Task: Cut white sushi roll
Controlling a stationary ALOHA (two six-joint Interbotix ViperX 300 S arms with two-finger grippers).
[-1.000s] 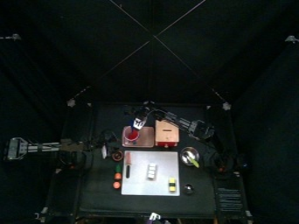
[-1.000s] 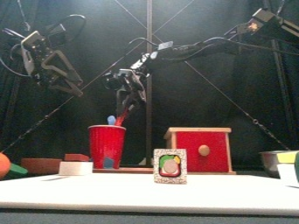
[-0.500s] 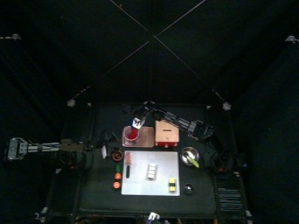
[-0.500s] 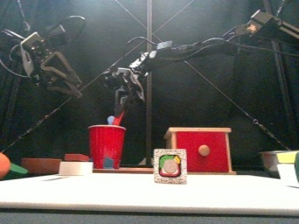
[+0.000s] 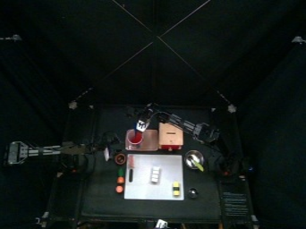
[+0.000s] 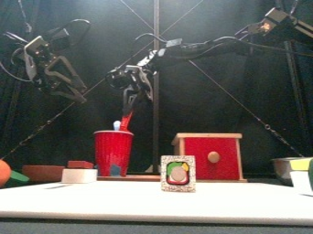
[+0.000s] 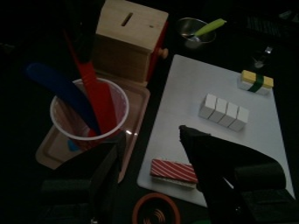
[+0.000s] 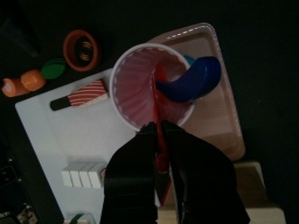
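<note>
A: Where was the roll (image 7: pixel 225 112)?

B: On the board (image 7: pixel 187 131), lying along it, beside the cup (image 8: pixel 149 83). The left gripper (image 7: pixel 158 162) hovered wide open, empty, nearer. The right gripper (image 8: pixel 162 140), above the cup, pinched a red tool (image 8: pixel 156 109).

From above, my right arm (image 5: pixel 180 121) reaches over the red cup (image 5: pixel 139 138); the white sushi roll (image 5: pixel 155 173) lies on the pale board (image 5: pixel 167 188).

Overhead and front views share the red cup (image 5: pixel 138 139) (wrists closer).
</note>
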